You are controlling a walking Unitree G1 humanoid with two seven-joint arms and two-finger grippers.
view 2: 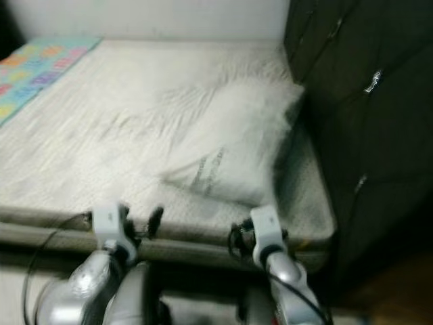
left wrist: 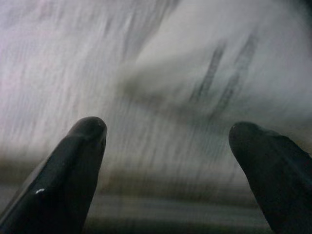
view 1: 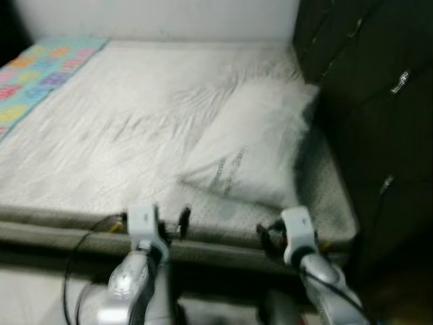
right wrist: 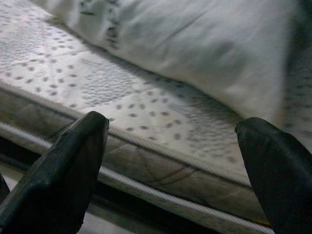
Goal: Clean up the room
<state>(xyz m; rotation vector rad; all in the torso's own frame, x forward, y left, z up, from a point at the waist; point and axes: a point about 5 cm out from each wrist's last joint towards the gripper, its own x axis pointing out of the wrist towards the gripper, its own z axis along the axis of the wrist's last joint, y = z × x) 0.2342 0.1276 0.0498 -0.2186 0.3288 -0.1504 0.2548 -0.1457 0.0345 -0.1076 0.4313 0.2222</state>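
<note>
— On the bare patterned white mattress (view 1: 101, 149)?
— Rumpled white pillow (view 1: 254, 145), lying near the dark padded headboard (view 1: 365, 101).
— Left gripper (left wrist: 168, 131), right gripper (right wrist: 173, 131)?
— Both spread wide, empty, at the mattress edge.

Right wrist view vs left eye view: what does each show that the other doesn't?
Right wrist alone: the dotted quilting of the mattress up close, plus the piping along its side edge.
Left eye alone: the colourful mat at far left, the dark headboard on the right, the white wall, and both arms with the left hand open.
Both: the white pillow lying on the mattress, and the right hand, open, short of the mattress edge.
</note>
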